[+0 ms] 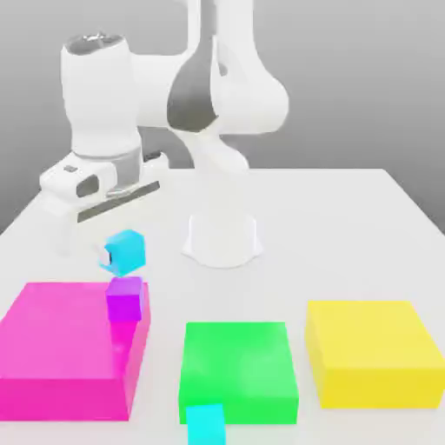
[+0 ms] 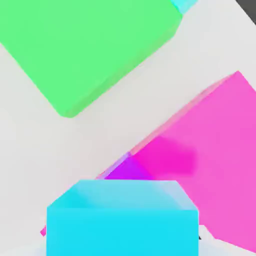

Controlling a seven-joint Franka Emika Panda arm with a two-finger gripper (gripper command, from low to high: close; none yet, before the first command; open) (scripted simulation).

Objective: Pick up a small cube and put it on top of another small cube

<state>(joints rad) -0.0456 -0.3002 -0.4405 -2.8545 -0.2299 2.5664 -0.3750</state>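
Gripper fingers [image 1: 106, 256] are clamped on the small plain cyan cube [image 1: 126, 252], so the pick looks sorted and the job now is a tidy stack. It's up off the table and looks a bit turned compared with the small violet-purple cube [image 1: 124, 300], which is at the edge of the big flat pink block [image 1: 61, 330]. The exterior view has the cyan one just above it, but don't trust that angle alone: the hand view [image 2: 122, 232] has the purple [image 2: 129, 170] peeking out past the held cube, so I can't tell if they're lined up. I'd keep the grip firm, square up the faces, centre it over the purple one, then lower slowly and straight until they touch. Don't shove sideways or the bottom cube could slide. Let go only once it's sitting flat, open gently, and back straight up.
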